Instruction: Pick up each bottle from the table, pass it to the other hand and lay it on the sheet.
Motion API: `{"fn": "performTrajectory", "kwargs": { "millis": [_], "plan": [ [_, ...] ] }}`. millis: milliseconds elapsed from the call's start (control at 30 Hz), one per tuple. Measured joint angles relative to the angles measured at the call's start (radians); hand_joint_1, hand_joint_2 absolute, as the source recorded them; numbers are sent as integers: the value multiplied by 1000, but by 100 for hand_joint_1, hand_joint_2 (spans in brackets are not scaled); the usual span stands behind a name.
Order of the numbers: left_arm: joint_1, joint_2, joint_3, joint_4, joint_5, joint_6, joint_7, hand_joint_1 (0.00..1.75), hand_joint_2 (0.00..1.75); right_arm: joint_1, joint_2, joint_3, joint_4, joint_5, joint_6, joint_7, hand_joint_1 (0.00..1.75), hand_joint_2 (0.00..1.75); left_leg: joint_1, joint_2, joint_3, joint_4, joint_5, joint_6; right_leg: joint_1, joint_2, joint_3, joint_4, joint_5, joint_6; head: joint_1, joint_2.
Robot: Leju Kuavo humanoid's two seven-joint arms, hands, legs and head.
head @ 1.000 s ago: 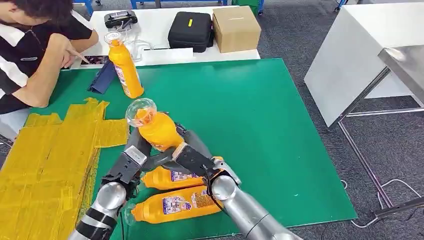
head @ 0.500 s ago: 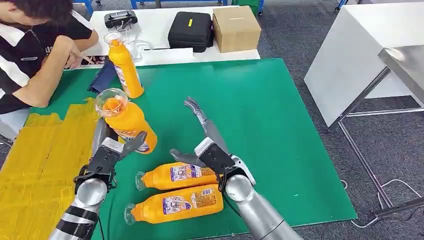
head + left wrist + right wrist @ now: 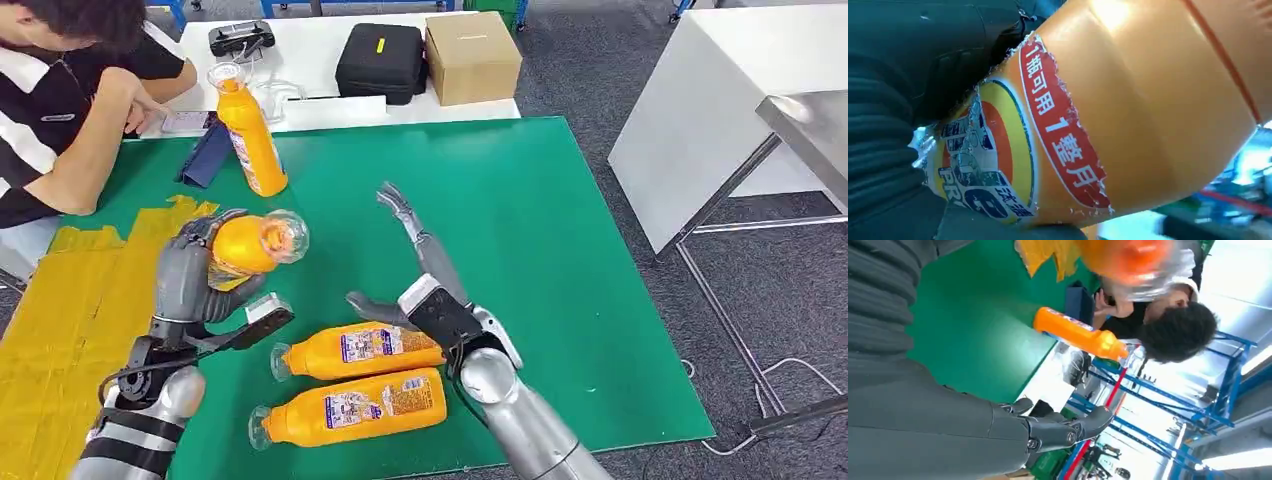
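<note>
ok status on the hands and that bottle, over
Left hand holds orange bottle tipped over yellow sheet. Right hand open, empty. Two bottles lie on green mat, one stands upright. Nothing blocking.

The head camera is looking forward and down from high on the robot onto a green mat [image 3: 520, 230]. The left wrist camera is sitting pressed close against an orange bottle [image 3: 1128, 115]. The right wrist camera, turned on its side, is looking past the right hand [image 3: 1058, 432], sharing the mat and a standing bottle [image 3: 1075, 335] with the head view.
</note>
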Motion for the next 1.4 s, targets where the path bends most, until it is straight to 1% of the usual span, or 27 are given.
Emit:
{"fn": "performTrajectory", "kwargs": {
  "millis": [67, 200, 267, 333, 533, 633, 767, 800, 833, 967, 1100, 1333, 1400],
  "plan": [
    [-18, 23, 0, 55, -98, 17, 38, 175, 175, 0, 0, 0, -13, 0, 0, 0, 0, 175, 0, 1, 0, 0, 0, 0, 0, 0, 0, 0, 0, 0, 0, 0],
    [-37, 50, 0, 111, -131, 29, 59, 175, 175, 0, -2, 0, -22, 0, 0, 2, 0, 175, 0, 1, 0, 0, 0, 0, 0, 0, -1, 0, 0, 0, 0, 0],
    [-51, 67, -3, 144, -250, 24, 120, 175, 175, 0, -3, 1, -28, -2, 0, 2, 0, 175, 0, 1, 0, 0, 0, 0, 0, 0, -1, 0, 0, 0, 0, 0],
    [-83, 89, -13, 218, -325, 17, 154, 175, 175, -1, -5, 1, -37, -4, 3, 2, 0, 175, 0, 2, 0, 0, 0, 0, 0, 1, -1, 0, 0, 0, 0, 0],
    [-218, 133, -45, 478, -343, -66, 197, 175, 175, -6, -8, 10, -63, -9, 8, 0, 0, 175, 0, 1, 0, 0, 2, -2, 0, 1, -1, 1, 1, 0, 0, 0],
    [-290, 136, -62, 600, -344, -99, 239, 175, 175, -13, -8, 19, -68, -10, 8, -1, 0, 175, 1, 1, -1, 0, 2, -2, 0, 1, -1, 1, 1, 0, 0, 0],
    [-354, 137, -84, 714, -344, -108, 310, 175, 175, -18, -7, 28, -69, -12, 8, -1, 0, 175, 0, 1, -1, 0, 2, -2, 0, 1, -1, 1, 1, 0, 0, 0],
    [-365, 137, -92, 739, -344, -109, 324, 154, 175, -19, -7, 29, -69, -12, 8, -1, 0, 175, 0, 1, -1, 0, 2, -2, 0, 1, -1, 1, 1, 0, 0, 0],
    [-372, 137, -96, 756, -344, -109, 334, 2, 175, -19, -7, 30, -69, -12, 10, -1, 0, 175, 0, 1, -1, 0, 2, -2, 0, 1, -1, 1, 1, 0, 0, 0],
    [-394, 137, -113, 811, -344, -103, 376, 0, 175, -19, -7, 35, -69, -12, 12, -1, 0, 175, 0, 1, -1, 0, 2, -2, 0, 1, -1, 1, 1, 0, 0, 0],
    [-396, 137, -123, 835, -335, -81, 377, 0, 175, -18, -7, 43, -69, -12, 16, -1, 0, 175, 0, 1, -1, 0, 2, -2, 0, 1, -1, 1, 0, 0, 0, 0],
    [-396, 132, -124, 858, -315, -76, 350, 0, 175, -18, -8, 45, -69, -2, 17, 0, 0, 175, 0, 1, -1, 0, 2, -2, 0, 1, -1, 1, 1, 0, 0, 0],
    [-396, 129, -121, 864, -302, -76, 325, 0, 175, -18, -8, 45, -68, 5, 17, 2, 0, 175, 0, 1, -1, 0, 2, -2, 0, 1, -1, 1, 1, 0, 0, 0]
  ]
}}
